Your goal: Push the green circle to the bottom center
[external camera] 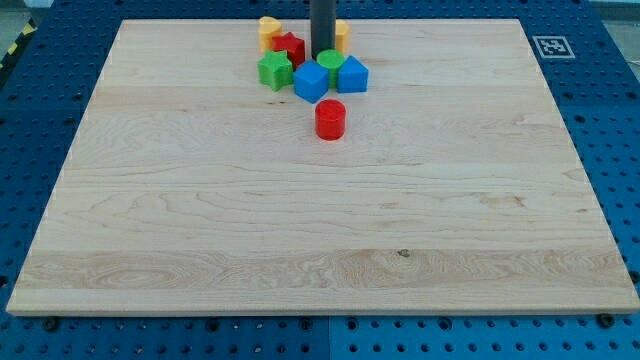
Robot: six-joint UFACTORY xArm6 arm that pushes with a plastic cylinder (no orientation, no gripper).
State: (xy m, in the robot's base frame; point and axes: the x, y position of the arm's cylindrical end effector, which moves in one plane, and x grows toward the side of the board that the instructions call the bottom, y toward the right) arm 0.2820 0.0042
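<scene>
The green circle (331, 62) sits in a tight cluster of blocks at the view's top centre of the wooden board (300, 230). It lies between a blue cube (311, 82) on its lower left and another blue block (353, 75) on its right. My tip (322, 54) stands at the circle's upper left edge, touching it or nearly so. A red cylinder (330, 119) stands apart, just below the cluster.
Left of the rod are a green block (275, 71), a red block (290, 47) and a yellow heart (269, 30). A yellow block (343, 35) shows just right of the rod. A marker tag (552, 46) sits off the board's top right corner.
</scene>
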